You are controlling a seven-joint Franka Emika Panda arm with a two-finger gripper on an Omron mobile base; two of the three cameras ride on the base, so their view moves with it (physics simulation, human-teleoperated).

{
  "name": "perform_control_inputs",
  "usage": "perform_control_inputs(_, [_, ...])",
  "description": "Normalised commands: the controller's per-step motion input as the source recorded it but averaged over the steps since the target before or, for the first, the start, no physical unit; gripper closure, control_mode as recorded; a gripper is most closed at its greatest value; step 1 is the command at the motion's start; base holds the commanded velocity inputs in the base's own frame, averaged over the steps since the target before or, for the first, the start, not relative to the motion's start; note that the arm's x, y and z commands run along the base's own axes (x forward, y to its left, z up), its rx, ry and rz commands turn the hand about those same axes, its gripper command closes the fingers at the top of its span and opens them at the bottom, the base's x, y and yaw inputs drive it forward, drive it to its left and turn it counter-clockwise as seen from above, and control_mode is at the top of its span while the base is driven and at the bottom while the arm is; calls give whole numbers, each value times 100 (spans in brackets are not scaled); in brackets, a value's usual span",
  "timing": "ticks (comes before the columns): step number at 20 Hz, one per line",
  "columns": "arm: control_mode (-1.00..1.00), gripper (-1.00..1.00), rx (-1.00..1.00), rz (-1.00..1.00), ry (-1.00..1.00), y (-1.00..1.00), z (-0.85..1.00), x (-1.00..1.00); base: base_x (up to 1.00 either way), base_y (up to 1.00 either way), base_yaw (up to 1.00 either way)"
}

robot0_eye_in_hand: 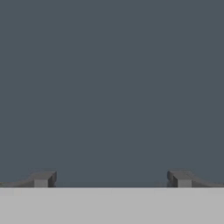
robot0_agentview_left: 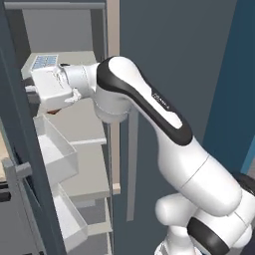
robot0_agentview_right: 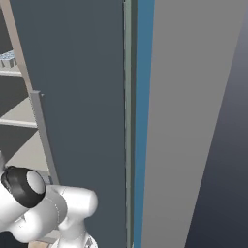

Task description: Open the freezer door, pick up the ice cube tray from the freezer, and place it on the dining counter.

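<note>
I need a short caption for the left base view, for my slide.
White robot arm reaching to the inner side of the open freezer door, its hand well in front of the small light blue and white ice cube tray on a pale upper shelf.

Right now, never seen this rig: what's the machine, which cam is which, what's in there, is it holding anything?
It is a white robot arm on a driving base, in a rendered kitchen. Two cameras sit on the base behind the arm, one to its left and one to its right; the third rides on the hand.

From the left, the arm reaches to the inner side of the open freezer door, its hand well in front of the ice cube tray, which lies on an upper shelf. The freezer door is swung open, with white bins on its inside.

The hand camera faces a plain dark grey surface; the fingers stand wide apart with nothing between them.
</note>
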Motion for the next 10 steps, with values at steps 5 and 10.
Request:
perform_control_inputs(5, [-100, -100, 0, 0, 0, 45, -5, -16, 0, 0, 0])
perform_control_inputs(10, [-100, -100, 0, 0, 0, 46, -3, -5, 0, 0, 0])
